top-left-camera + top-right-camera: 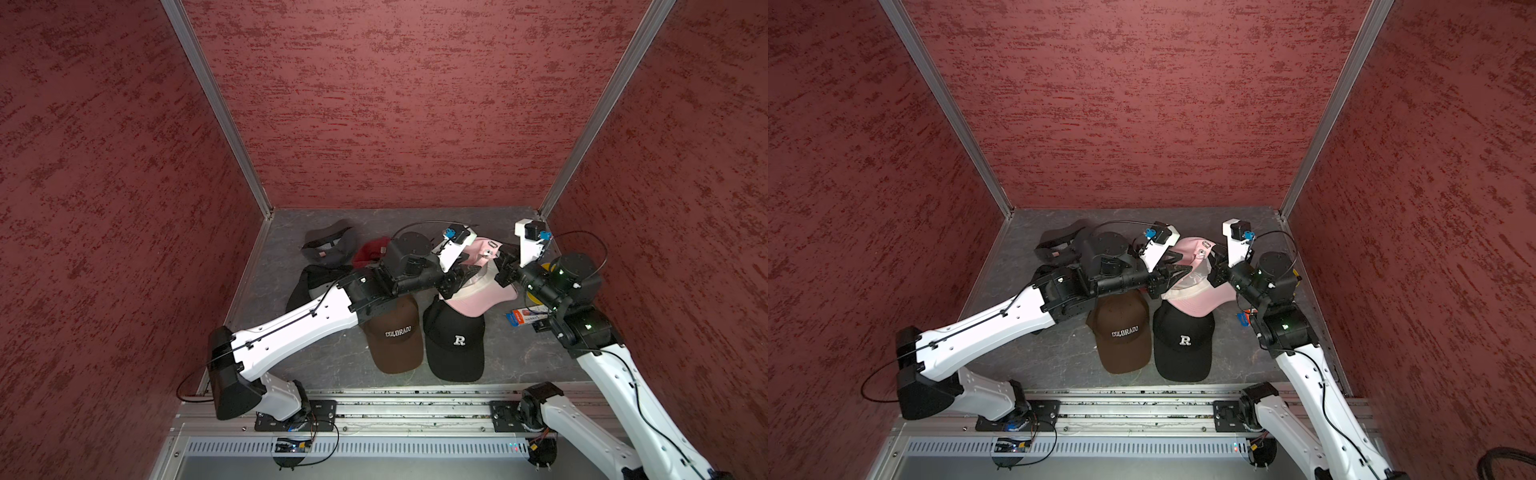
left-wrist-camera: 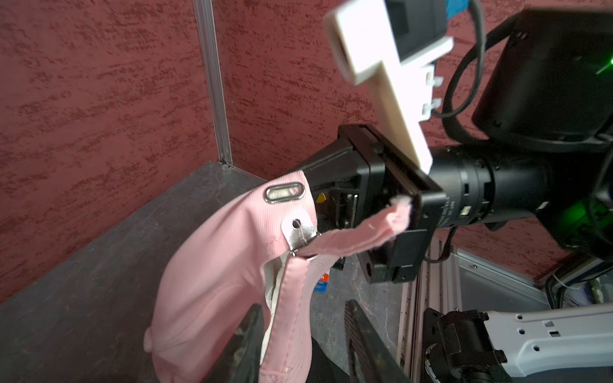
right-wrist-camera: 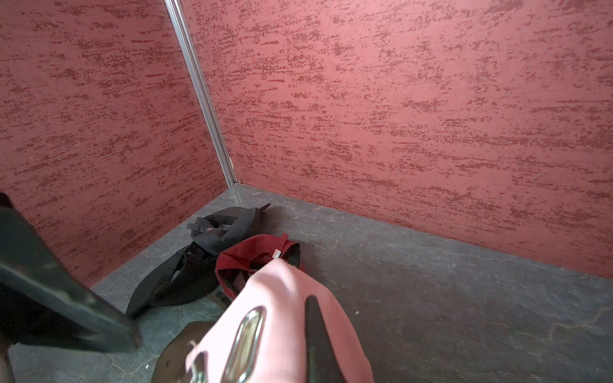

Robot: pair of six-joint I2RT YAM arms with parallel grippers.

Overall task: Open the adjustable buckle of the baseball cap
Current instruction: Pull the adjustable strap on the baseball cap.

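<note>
Right gripper [image 2: 315, 167] pinches shut on the pink cap [image 1: 484, 297], right of centre in both top views; left gripper [image 2: 303, 308] stands part open astride its rim, clamping nothing; closing there, it likely catches fabric, missing the buckle [image 2: 297, 232].

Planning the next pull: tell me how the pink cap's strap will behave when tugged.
The strap is probably floppy: its free length twists and curls past the metal buckle. Its frayed tip suggests soft fabric that should pinch easily. The pink cap is smooth cloth that keeps its domed shape, so tugging may drag it along.
</note>
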